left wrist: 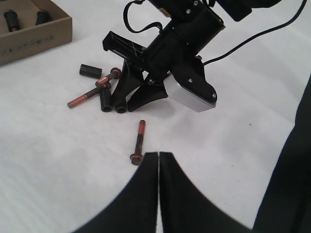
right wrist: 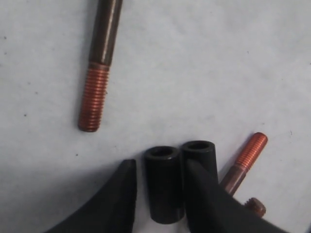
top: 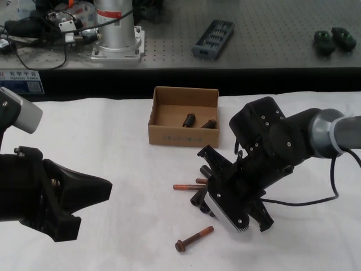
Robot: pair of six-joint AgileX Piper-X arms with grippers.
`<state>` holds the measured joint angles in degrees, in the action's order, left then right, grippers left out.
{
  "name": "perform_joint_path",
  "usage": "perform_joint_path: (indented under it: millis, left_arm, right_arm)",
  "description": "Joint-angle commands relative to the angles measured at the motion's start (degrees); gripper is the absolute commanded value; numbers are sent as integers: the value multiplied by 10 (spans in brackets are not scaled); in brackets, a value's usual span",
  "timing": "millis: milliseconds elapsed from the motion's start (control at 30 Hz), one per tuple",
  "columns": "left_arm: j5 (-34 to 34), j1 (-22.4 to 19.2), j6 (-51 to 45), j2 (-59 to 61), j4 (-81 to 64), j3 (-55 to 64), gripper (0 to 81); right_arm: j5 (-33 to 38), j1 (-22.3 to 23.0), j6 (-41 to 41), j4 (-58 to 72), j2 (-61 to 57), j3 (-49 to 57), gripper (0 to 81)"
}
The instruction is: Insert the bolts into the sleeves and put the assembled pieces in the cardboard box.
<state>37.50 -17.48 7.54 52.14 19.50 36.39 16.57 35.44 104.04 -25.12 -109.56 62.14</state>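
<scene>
The left gripper (left wrist: 159, 156) hangs high over the white sheet (top: 113, 158) at the left of the bench, well apart from the parts. Its jaws are pressed together along their length, with only a hairline seam between them and nothing held. Just ahead of its tips lies a loose bolt (left wrist: 138, 142), head toward the gripper, touching nothing.

Farther back, near the middle, stands the cardboard box (top: 169, 134), open at the top. Two assembled pieces (top: 189, 119) lie inside it, near each other but apart.

In front of the box and a little to its right is a cluster of parts. A long bolt (top: 188, 186) lies flat on the sheet. A lone sleeve (left wrist: 91, 71) lies on its side, just beside the head of another bolt (left wrist: 109, 78).

The right gripper (right wrist: 160, 165) is tilted down onto this cluster. Its jaws are parted by little more than a sleeve's width and straddle one black sleeve (right wrist: 164, 199). A narrow strip of sheet shows between that sleeve and one finger (right wrist: 121, 199). The other finger (right wrist: 206, 204) lies against the sleeve's far side, though whether it touches cannot be told. A second sleeve (right wrist: 200, 148) sits right against the first, outside the jaws. A threaded bolt end (right wrist: 248, 155) lies just beyond it.
</scene>
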Motion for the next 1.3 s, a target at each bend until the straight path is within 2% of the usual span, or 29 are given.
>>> perform_joint_path:
  millis: [0,367,600,867,1067,1167,1200,1267]
  left_arm:
    - [1,1,6,-4,-2,1,7]
    - [1,1,6,-4,-2,1,7]
    - [1,1,6,-4,-2,1,7]
    - [1,1,6,-4,-2,1,7]
    - [1,1,6,-4,-2,1,7]
    - [1,1,0,-4,-2,1,7]
    - [1,1,-2,-4,-2,1,7]
    - [1,1,-3,-4,-2,1,7]
  right_arm:
    - [-27,-11,1,-21,-21,0,274]
    - [-32,-14,2,-56,-43,38,271]
    - [-31,-13,2,-101,-43,38,100]
    - [-31,-13,2,-103,-43,38,97]
    - [-73,-13,1,-102,-40,38,95]
    - [-83,-13,-18,-102,-31,38,45]
    - [-83,-12,-29,-102,-26,38,6]
    - [-83,-10,-54,-102,-14,38,28]
